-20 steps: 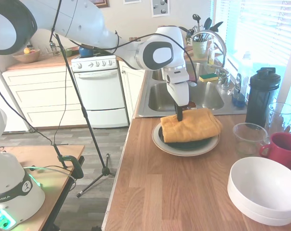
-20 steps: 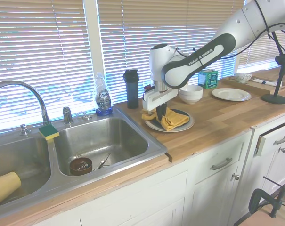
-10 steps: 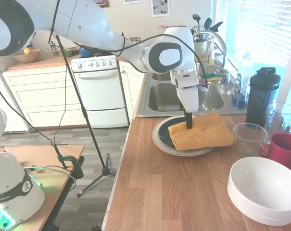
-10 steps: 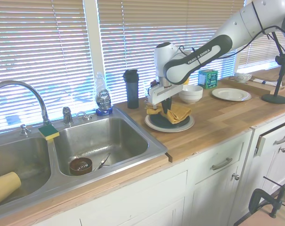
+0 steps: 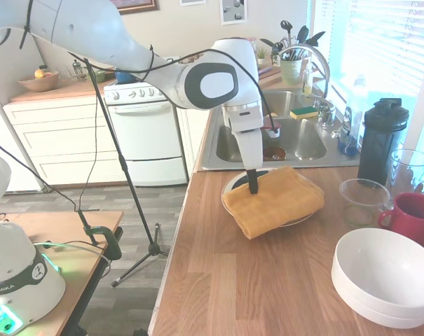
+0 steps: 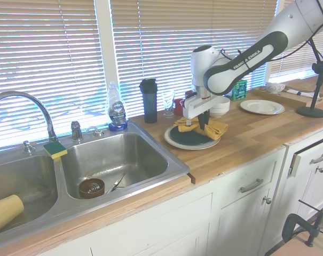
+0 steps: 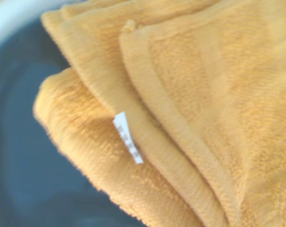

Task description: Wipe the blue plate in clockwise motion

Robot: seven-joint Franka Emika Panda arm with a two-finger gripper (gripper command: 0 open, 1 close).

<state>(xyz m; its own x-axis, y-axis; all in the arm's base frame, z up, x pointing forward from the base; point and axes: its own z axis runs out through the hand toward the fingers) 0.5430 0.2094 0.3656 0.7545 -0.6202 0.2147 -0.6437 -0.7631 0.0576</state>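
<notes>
First exterior view: gripper [image 5: 253,187] clenched on orange towel [image 5: 271,201] atop blue plate [image 6: 189,136].

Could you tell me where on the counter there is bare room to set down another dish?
Bare wood lies in front of the blue plate and towel, toward the counter edge, left of the white bowls. Behind, the red mug, clear cup and black bottle crowd the window side.
</notes>
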